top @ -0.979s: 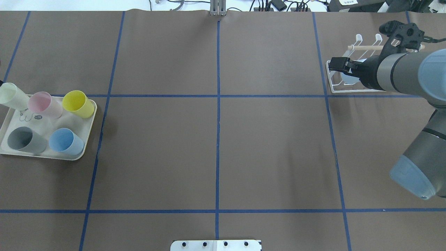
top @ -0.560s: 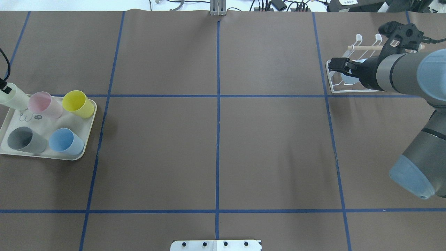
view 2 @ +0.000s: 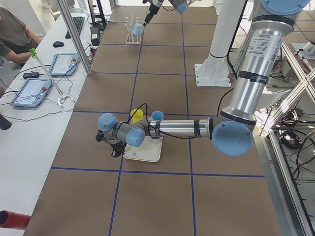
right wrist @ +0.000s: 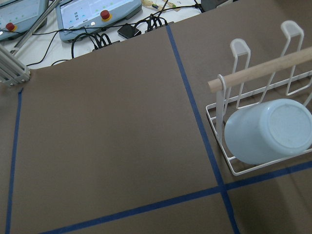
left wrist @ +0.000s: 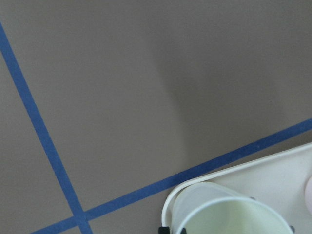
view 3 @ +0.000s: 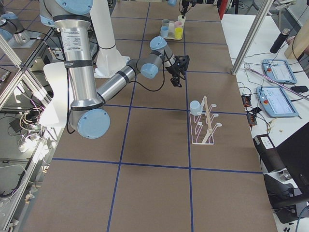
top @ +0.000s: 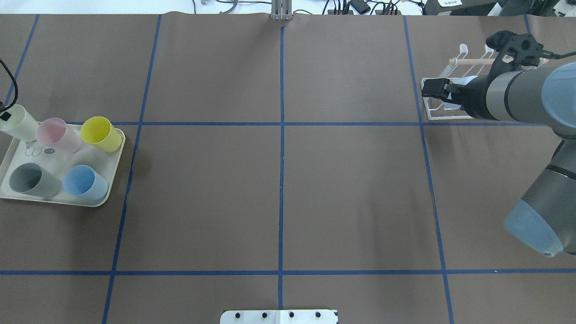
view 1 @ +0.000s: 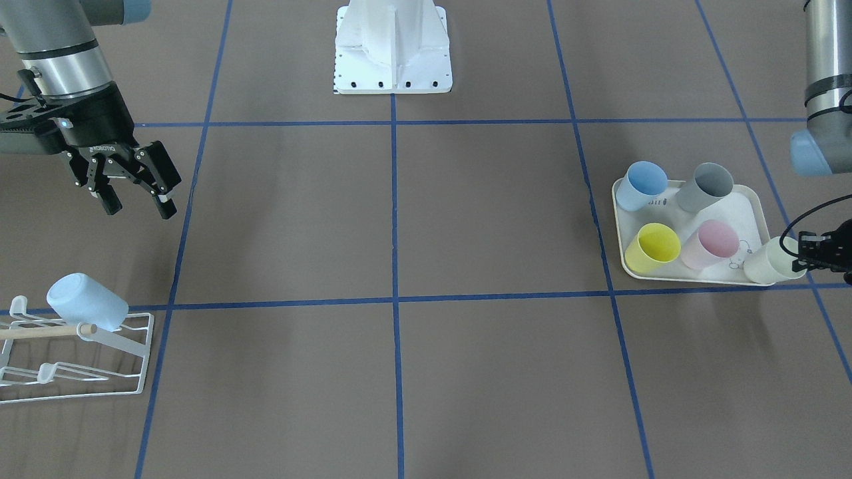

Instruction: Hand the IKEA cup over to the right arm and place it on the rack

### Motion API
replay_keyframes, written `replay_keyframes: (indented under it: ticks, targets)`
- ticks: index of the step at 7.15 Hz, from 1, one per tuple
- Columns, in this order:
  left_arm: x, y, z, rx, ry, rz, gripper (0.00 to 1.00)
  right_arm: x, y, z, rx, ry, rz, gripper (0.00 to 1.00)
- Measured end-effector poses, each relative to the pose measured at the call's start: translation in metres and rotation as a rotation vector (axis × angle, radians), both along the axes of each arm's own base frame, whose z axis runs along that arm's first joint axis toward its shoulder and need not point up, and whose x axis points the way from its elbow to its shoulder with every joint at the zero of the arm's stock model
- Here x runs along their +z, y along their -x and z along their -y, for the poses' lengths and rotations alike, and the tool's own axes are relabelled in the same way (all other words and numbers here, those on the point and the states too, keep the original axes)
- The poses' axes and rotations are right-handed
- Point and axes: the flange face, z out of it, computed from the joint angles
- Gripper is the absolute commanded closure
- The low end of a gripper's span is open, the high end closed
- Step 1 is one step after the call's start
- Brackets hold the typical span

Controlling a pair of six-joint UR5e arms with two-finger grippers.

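One blue cup (view 1: 86, 303) sits bottom-up on a prong at the rack's (view 1: 126, 346) corner, toward the bench's far right corner. The right pincer (view 1: 140, 209) has drawn back from it, jaws spread and empty, so that placement looks done. At the tray's (view 1: 619, 226) outer corner, by the bench's left edge, the left pincer (view 1: 805, 255) has come in round the cream cup (view 1: 765, 265); it has just clenched on the rim.
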Motion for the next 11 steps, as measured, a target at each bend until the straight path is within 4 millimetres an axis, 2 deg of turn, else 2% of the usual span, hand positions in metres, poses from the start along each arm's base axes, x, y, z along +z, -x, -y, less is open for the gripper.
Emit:
replay_keyframes:
  ticks: [2,4,5,6,7,9,10,11]
  targets:
    - [-0.04,0.013,0.007,-0.027,-0.029,0.002,1.0,0.0,-0.009,0.001,-0.021,0.018,0.02,0.0]
    - [-0.11,0.054,0.01,-0.099,-0.064,0.038,1.0,0.001,-0.011,0.003,-0.026,0.025,0.022,0.0]
    - [-0.15,0.065,0.005,-0.126,-0.091,0.052,1.0,0.002,-0.011,0.003,-0.025,0.026,0.022,0.0]
    - [-0.19,0.067,-0.003,-0.175,-0.089,0.034,1.0,0.003,-0.013,0.003,-0.025,0.028,0.022,0.0]
    - [-0.236,0.053,-0.014,-0.245,-0.046,-0.032,1.0,0.004,-0.019,0.003,-0.028,0.035,0.026,0.0]
    - [-0.346,-0.01,-0.051,-0.367,0.09,-0.257,1.0,0.004,-0.036,0.003,-0.055,0.062,0.061,0.0]
    - [-0.387,-0.04,-0.072,-0.407,0.149,-0.388,1.0,0.001,-0.044,0.0,-0.073,0.073,0.083,0.0]
    - [-0.417,-0.065,-0.094,-0.429,0.211,-0.546,1.0,-0.004,-0.05,-0.004,-0.089,0.078,0.107,0.0]
